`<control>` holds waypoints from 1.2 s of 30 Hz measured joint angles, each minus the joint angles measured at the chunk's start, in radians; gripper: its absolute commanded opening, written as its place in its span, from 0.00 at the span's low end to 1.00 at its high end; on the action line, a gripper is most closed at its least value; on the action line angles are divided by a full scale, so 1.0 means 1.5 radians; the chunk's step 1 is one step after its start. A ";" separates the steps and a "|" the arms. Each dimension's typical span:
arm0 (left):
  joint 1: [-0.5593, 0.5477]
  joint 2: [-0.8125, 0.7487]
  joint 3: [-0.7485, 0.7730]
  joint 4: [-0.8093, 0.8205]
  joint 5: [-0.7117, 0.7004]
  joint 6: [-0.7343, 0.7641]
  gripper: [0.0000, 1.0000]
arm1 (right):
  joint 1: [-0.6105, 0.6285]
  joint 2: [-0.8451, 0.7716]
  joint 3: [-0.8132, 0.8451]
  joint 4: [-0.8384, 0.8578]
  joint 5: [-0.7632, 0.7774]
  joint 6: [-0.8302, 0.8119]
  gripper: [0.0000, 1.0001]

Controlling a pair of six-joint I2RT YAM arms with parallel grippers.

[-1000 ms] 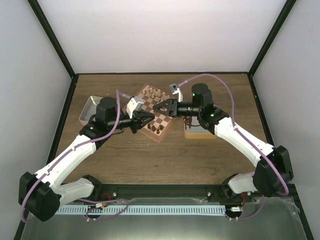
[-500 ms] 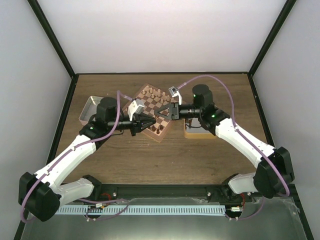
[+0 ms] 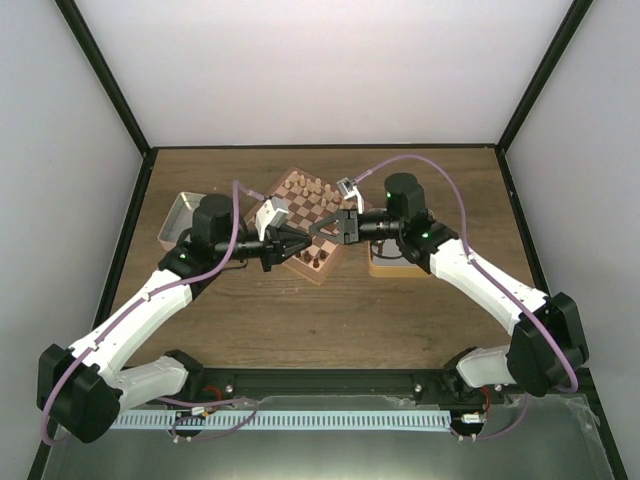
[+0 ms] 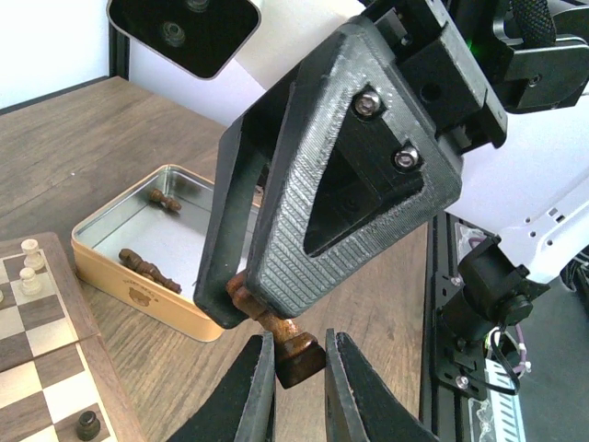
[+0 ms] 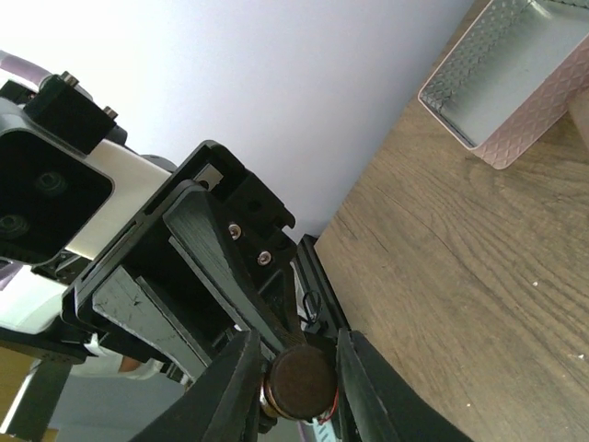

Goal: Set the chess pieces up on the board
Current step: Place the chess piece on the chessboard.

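With left jaws and right jaws clenched on one dark chess piece [image 4: 293, 354], midair between them above the board [image 4: 90, 322]: handover in hand. Next: loosen one side, then lower onto a square.

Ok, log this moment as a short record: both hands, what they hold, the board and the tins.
left hand: shut on a dark chess piece, above the board
right hand: closed around the same piece, tip to tip with the left hand
stage: piece in mid-air, not yet placed
board: pale pieces on the far side, a few dark pieces on the near side
gold tin: right of the board, spare dark pieces lying in it
pink-sided tin: left of the board, contents not clear
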 measured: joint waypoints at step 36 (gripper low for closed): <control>-0.004 0.063 -0.109 0.373 -0.146 -0.432 0.42 | 0.000 0.020 -0.148 0.355 0.187 0.499 0.13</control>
